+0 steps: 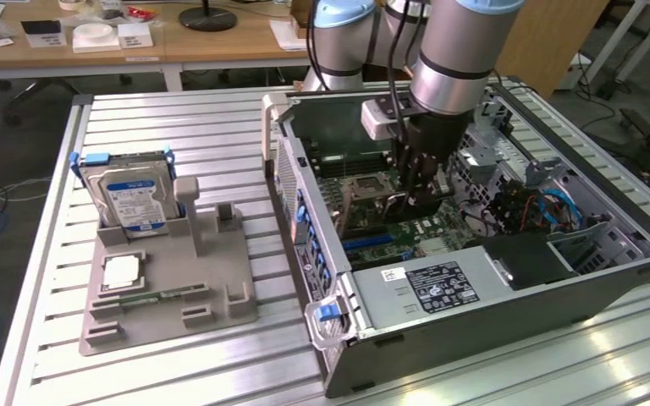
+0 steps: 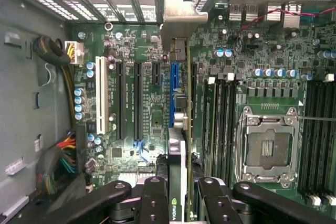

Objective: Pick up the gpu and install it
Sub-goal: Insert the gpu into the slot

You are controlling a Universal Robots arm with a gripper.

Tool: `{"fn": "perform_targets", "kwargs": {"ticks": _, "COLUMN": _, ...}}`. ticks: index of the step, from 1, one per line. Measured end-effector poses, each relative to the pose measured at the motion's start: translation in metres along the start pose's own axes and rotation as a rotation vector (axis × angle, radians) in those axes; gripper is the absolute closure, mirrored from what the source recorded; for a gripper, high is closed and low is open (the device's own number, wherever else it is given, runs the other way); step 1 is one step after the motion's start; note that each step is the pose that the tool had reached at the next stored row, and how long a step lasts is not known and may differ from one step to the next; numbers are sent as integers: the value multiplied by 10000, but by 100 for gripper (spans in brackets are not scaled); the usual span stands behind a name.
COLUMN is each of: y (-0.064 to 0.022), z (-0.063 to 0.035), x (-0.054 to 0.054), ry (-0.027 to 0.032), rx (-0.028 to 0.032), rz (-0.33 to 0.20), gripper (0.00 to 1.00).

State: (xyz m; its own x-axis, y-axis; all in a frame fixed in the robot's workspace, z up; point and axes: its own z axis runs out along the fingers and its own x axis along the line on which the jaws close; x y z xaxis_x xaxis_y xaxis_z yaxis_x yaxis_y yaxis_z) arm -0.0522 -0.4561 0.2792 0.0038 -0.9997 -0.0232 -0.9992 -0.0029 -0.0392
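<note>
The gpu hangs edge-on over the green motherboard, its silver end bracket toward the case's slotted rear wall. Its thin board edge runs alongside the blue expansion slot, a little to one side of it. My gripper is shut on the gpu, one black finger on each face of the card. In the exterior view my gripper reaches down into the open computer case, just above the motherboard. Whether the card's edge touches a slot I cannot tell.
The empty CPU socket and RAM slots lie beside the card. Cable bundles sit at the board's edge. On the exterior view's left a grey fixture holds a hard drive, a CPU chip and a RAM stick. A power supply fills the case's near end.
</note>
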Motion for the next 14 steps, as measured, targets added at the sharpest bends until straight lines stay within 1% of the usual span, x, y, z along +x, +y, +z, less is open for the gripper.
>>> {"fn": "perform_targets", "kwargs": {"ticks": 5, "y": 2, "z": 1, "x": 0, "ry": 0, "rx": 0, "rz": 5, "gripper": 73}}
{"fn": "perform_targets", "kwargs": {"ticks": 8, "y": 3, "z": 5, "x": 0, "ry": 10, "rx": 7, "rz": 288, "gripper": 73}}
{"fn": "perform_targets", "kwargs": {"ticks": 11, "y": 3, "z": 5, "x": 3, "ry": 12, "rx": 6, "rz": 298, "gripper": 73}}
{"fn": "perform_targets", "kwargs": {"ticks": 14, "y": 6, "z": 4, "x": 31, "ry": 11, "rx": 7, "rz": 297, "gripper": 73}}
